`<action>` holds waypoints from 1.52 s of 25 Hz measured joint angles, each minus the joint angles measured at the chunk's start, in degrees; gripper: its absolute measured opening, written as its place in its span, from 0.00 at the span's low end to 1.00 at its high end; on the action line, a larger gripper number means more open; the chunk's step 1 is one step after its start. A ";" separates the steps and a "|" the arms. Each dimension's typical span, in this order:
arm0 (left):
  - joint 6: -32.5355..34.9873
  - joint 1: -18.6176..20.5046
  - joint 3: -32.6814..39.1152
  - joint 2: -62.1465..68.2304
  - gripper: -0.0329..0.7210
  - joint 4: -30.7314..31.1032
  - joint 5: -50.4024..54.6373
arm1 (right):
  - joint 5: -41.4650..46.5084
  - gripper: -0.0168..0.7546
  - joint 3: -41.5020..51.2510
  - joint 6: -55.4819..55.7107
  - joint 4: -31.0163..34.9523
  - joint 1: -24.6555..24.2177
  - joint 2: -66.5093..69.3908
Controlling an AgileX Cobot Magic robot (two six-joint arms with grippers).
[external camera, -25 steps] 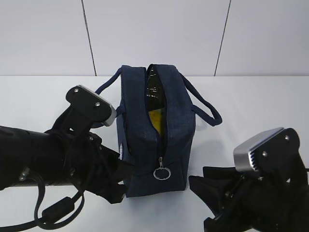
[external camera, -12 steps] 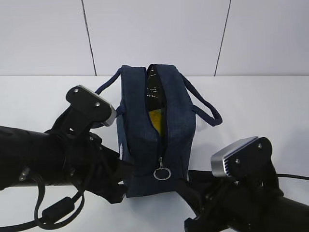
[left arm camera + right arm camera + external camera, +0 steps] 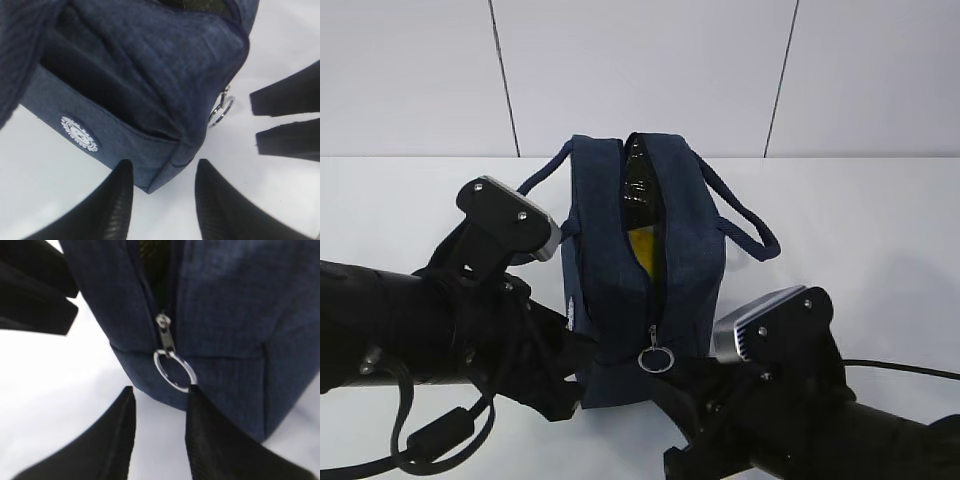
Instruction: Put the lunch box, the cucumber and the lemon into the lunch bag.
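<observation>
Boxy dark navy fabric lunch bag (image 3: 642,265) with two loop handles, standing upright on the white bench (image 3: 860,220), its long axis running away from the camera. The top zipper is parted along the bag's length; through the slit a dark green glossy surface, probably the cucumber (image 3: 638,180), and a patch of bright yellow, probably the lemon (image 3: 642,246), are visible inside. The lunch box cannot be made out in any view and is presumably lower in the bag, hidden by the fabric.

The metal ring pull (image 3: 174,371) of the zipper hangs at the near end face of the bag, low down, at the closed end of the slit. The right hand (image 3: 159,405) is released, its two black fingers spread; the ring lies directly ahead of and just above the fingertips, the right-side finger (image 3: 200,405) touching or almost touching the ring's lower edge. The left hand (image 3: 162,180) is likewise released, its fingers straddling the bag's near lower corner without visibly pinching the cloth.

Judged from this layout, packing is complete and closing the zipper is the step in hand. The right hand is the nearer to the ring; the pull must then travel along the bag's long axis, while the left hand may steady the corner.
</observation>
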 joint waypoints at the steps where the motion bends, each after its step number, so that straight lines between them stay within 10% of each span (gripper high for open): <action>1: 0.00 0.00 0.00 0.00 0.44 0.00 0.00 | -0.10 0.34 -0.43 0.05 -0.23 0.00 0.41; 38: 0.00 0.00 0.00 0.00 0.44 0.00 0.00 | -0.01 0.34 -2.07 -0.24 3.87 0.00 5.82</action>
